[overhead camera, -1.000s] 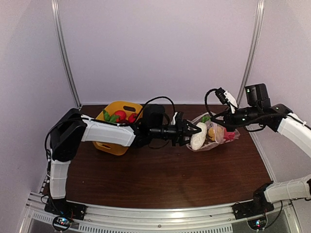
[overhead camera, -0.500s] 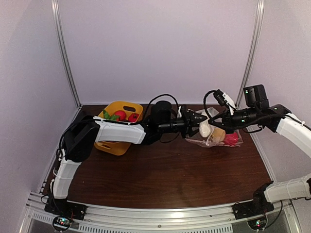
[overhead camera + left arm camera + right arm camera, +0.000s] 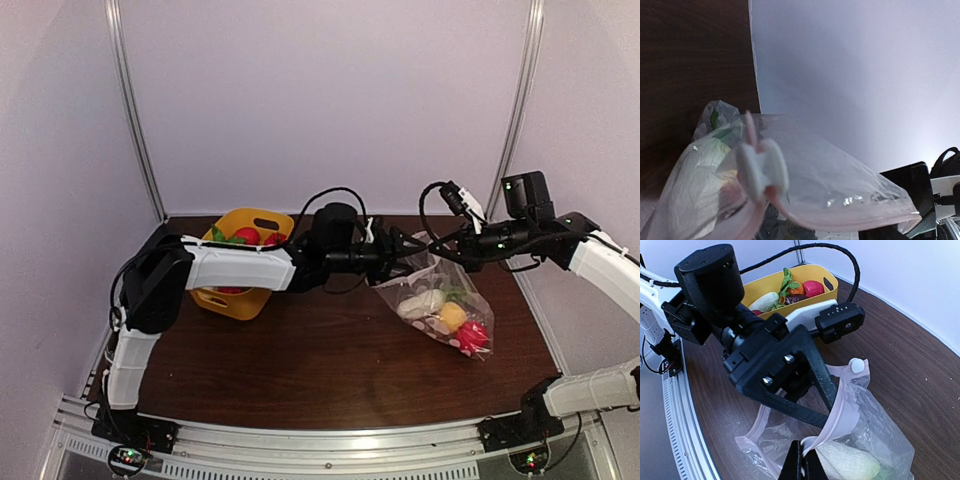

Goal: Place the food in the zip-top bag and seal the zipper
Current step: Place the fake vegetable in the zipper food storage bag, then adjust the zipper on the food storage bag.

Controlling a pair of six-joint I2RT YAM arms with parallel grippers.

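The zip-top bag (image 3: 440, 305) hangs slanting from both grippers down to the table. Inside it lie white (image 3: 420, 303), yellow (image 3: 452, 316), red (image 3: 472, 337) and green food. My right gripper (image 3: 443, 253) is shut on the pink zipper strip (image 3: 842, 405) at the bag's mouth, as the right wrist view shows (image 3: 805, 447). My left gripper (image 3: 832, 410) is open and empty, its fingers spread in the bag's mouth, one against the rim. The white slider (image 3: 856, 365) sits at the strip's far end and shows blurred in the left wrist view (image 3: 760, 167).
The yellow tub (image 3: 240, 295) stands at the back left, behind my left arm. It holds red (image 3: 813, 288), white (image 3: 765, 301), orange, dark purple and leafy green food. The back wall stands close behind the bag, with a metal post (image 3: 515, 110) at the right.
My left gripper let the white food go into the bag. The bag went up, then swung down toward the front right, and the food slid to its low end.
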